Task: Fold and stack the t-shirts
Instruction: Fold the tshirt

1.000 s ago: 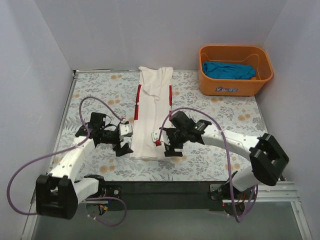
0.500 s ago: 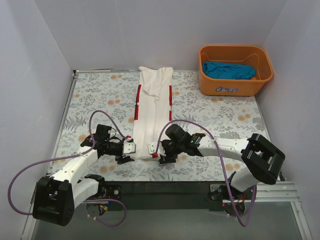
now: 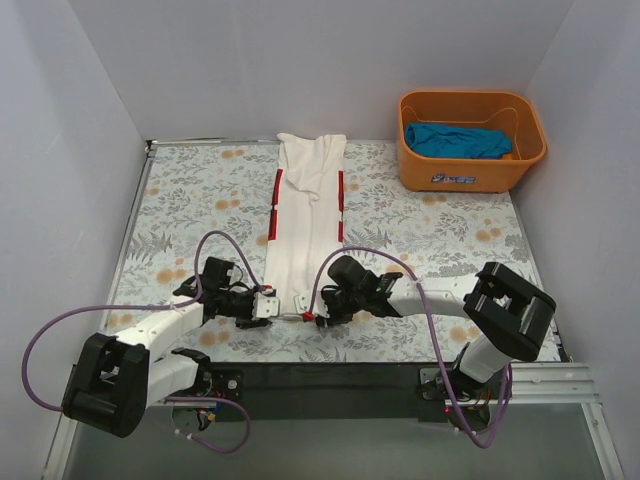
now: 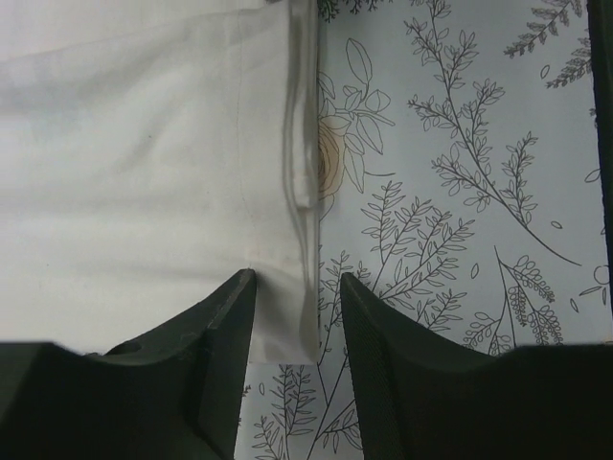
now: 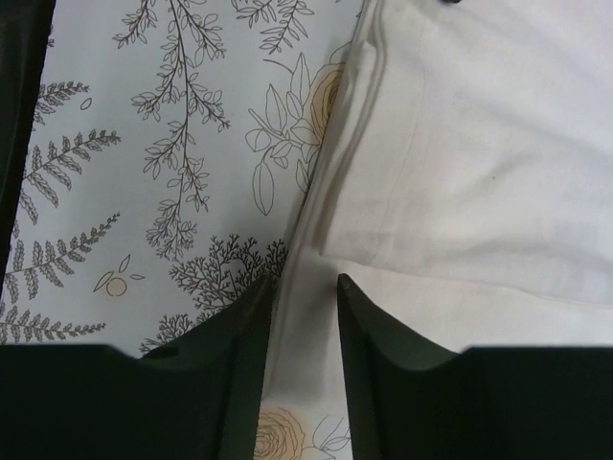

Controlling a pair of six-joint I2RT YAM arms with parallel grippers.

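The white t-shirt (image 3: 300, 230) lay as a long narrow strip down the middle of the table (image 3: 190, 200), running from 12 to 6 o'clock, with red trim showing on both long edges. And both arms were low at its near hem! The left gripper (image 3: 266, 305) sat at the 7 o'clock corner, jaws slightly parted, the side edge of the cloth lying flat between them. The right gripper (image 3: 318, 312) sat at the 5 o'clock corner, also with a slim gap, straddling the cloth's edge. Broad floral tabletop stretched at 9 and 3 o'clock. At 2 o'clock, by the far wall, the teal t-shirt (image 3: 455, 140) lay in the orange basket (image 3: 470, 175).
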